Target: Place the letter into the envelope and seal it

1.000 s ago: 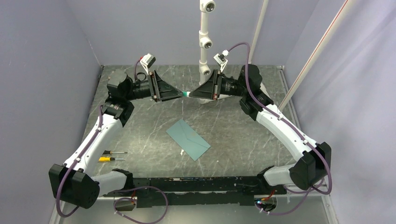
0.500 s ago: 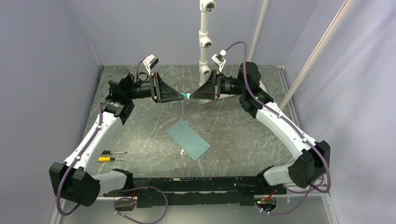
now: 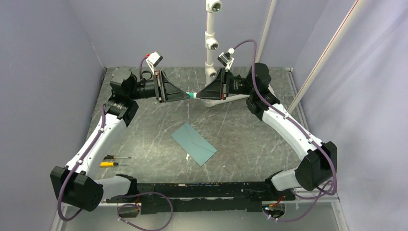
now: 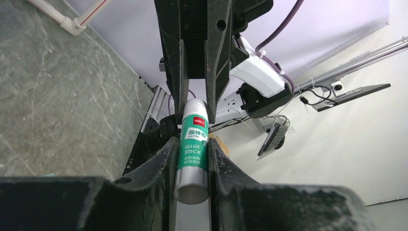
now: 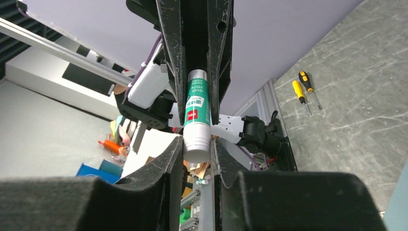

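A green-and-white glue stick [image 3: 192, 96] hangs level in the air over the back of the table, with a gripper on each end. My left gripper [image 3: 186, 96] is shut on its smooth silver end [image 4: 191, 185]. My right gripper [image 3: 198, 95] is shut on its ribbed white end [image 5: 197, 144]. The two pairs of fingers face each other tip to tip. The teal envelope [image 3: 194, 143] lies flat mid-table, flap folded down, well below and in front of both grippers. The letter is out of view.
Two screwdrivers [image 3: 115, 161] with yellow-black handles lie near the left arm's forearm. A small white scrap [image 3: 187, 156] rests at the envelope's near edge. A white pipe post [image 3: 210, 48] stands just behind the grippers. Walls close in left and right.
My left gripper has narrowed onto the glue stick's end. Both wrists have lifted slightly, carrying the stick a little higher. The envelope has not moved.
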`<action>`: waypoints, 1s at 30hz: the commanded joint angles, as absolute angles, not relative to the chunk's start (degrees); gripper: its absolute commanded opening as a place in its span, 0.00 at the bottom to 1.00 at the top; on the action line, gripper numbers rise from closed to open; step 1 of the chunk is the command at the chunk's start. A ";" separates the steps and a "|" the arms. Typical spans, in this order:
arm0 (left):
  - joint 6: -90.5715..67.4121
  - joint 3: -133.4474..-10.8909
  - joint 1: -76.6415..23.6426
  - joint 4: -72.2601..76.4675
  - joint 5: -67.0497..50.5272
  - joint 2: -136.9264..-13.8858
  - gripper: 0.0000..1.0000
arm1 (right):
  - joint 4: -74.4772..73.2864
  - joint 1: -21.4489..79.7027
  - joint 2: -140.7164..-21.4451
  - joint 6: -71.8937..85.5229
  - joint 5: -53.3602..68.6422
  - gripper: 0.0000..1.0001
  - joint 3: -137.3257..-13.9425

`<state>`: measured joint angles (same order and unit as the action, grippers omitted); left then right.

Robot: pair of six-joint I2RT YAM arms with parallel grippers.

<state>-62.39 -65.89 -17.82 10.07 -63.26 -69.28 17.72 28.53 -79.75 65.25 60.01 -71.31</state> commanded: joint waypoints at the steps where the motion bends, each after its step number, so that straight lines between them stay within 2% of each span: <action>1: -58.85 -67.03 -20.21 7.77 -64.86 -71.85 0.02 | 27.21 30.50 -79.35 69.99 59.88 0.00 -74.49; 5: -60.98 -67.03 -20.59 11.74 -65.58 -73.09 0.02 | 23.15 31.51 -80.09 67.94 60.40 0.00 -74.82; 17: -58.67 -64.84 -24.11 10.70 -64.20 -73.37 0.02 | 18.42 31.46 -80.63 63.72 53.96 0.00 -75.84; 30: -60.13 -62.99 -28.48 15.39 -62.30 -75.17 0.02 | 24.77 33.34 -82.66 67.33 53.93 0.00 -74.76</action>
<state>-60.88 -64.47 -19.92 15.14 -62.67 -71.79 15.27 27.40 -80.82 65.04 61.67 -71.55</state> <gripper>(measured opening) 0.257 0.248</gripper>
